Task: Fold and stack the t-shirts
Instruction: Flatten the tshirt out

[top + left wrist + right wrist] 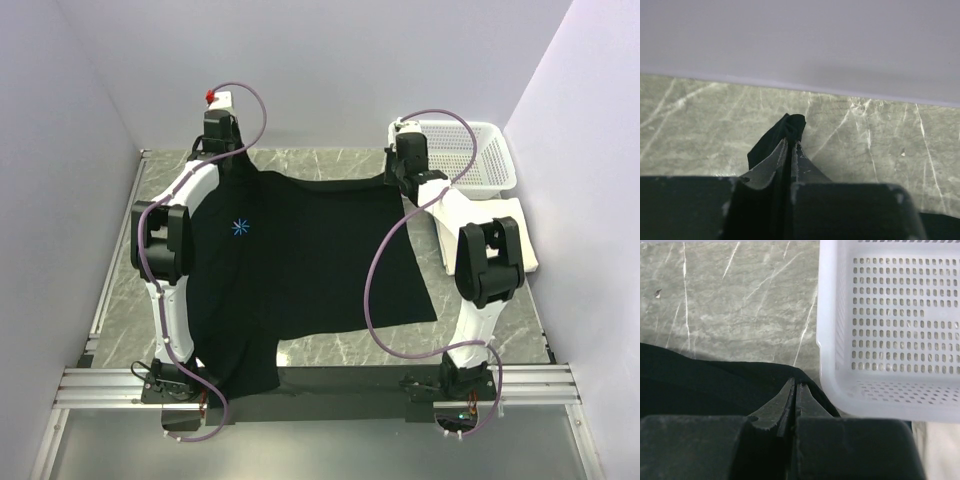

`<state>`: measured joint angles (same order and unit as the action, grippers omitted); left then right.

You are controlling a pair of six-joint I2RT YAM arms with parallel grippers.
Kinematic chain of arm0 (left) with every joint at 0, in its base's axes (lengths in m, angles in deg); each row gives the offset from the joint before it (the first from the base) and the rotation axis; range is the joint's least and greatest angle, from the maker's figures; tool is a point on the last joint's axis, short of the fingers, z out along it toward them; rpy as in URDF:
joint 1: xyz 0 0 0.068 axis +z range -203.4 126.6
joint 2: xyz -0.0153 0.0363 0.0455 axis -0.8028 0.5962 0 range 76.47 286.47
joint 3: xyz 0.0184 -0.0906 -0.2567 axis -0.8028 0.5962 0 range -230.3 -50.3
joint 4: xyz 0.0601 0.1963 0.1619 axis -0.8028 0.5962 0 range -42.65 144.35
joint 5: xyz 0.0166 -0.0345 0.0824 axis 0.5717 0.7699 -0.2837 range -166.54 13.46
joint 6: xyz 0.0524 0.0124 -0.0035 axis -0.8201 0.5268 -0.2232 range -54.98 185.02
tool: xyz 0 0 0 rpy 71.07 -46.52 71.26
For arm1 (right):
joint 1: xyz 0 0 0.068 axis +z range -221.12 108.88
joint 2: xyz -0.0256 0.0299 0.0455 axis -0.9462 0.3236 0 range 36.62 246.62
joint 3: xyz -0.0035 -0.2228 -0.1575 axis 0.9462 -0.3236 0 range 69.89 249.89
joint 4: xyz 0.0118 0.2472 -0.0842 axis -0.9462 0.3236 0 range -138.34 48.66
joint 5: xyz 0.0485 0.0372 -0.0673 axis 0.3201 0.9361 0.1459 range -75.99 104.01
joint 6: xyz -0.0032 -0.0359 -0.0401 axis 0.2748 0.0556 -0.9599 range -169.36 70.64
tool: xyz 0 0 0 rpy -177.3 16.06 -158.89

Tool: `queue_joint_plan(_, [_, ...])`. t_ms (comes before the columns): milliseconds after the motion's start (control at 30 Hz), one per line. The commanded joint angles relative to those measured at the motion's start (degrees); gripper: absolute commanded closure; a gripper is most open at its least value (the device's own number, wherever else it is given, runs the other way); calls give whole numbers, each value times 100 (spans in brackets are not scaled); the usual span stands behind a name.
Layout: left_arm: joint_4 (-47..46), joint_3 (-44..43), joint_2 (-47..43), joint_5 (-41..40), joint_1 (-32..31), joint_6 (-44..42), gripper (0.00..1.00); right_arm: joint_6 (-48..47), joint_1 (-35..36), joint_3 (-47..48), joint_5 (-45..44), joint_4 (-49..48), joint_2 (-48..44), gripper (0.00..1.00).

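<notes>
Findings, top view: black t-shirt (310,270) lies partly spread over the centre of the table (320,160), its far edge held up off it; its 7 o'clock portion reaches the near rail.

Left gripper (228,160) sits at 11 o'clock, jaws pressed together on the shirt's far corner; its wrist view shows a tuft of black cloth standing proud of the tips. Right gripper (397,180) sits at 1 o'clock, likewise clamped on the opposite far corner; white mesh basket (490,150) stands just beside it at 2 o'clock. Cream-white t-shirt (528,245) waits at 3 o'clock, apart from the black one.

Assessment: straightening of the black shirt appears to be in hand. Recommendation: raise both corners evenly, keeping the far edge taut; steer the right corner clear of the basket wall; lay it down before releasing.
</notes>
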<state>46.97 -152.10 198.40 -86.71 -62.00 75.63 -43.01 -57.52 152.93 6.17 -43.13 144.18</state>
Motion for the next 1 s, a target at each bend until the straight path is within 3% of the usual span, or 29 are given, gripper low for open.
queue_joint_plan(0, [-6, 132, -46, -46, 16, 617, 90, -90, -34, 405, -139, -91, 168, 100])
queue_joint_plan(33, [3, 204, -55, -3, 16, 739, 65, -81, -33, 423, -131, -30, 194, 100])
queue_joint_plan(67, [29, 265, -55, 15, 16, 801, 49, -81, -33, 440, -104, -12, 220, 100])
queue_joint_plan(100, [21, 370, -116, -19, 25, 872, 34, -73, -33, 423, -78, -3, 229, 100])
queue_joint_plan(167, [177, 520, -248, -90, 77, 1117, 18, -81, -33, 397, -43, 15, 203, 100])
queue_joint_plan(400, [591, 1529, -1091, -485, 596, 1646, 19, -73, -42, 204, 89, 129, 19, 100])
queue_joint_plan(667, [1365, 2637, -1373, -1074, 772, 1778, 22, 199, -34, 54, 274, 445, -113, 100])
queue_joint_plan(867, [1743, 3104, -1549, -1048, 772, 1900, 35, 551, -33, -174, 362, 673, -254, 100])
queue_joint_plan(967, [2067, 3315, -1611, -995, 772, 1988, 46, 929, -42, -332, 265, 963, -377, 100])
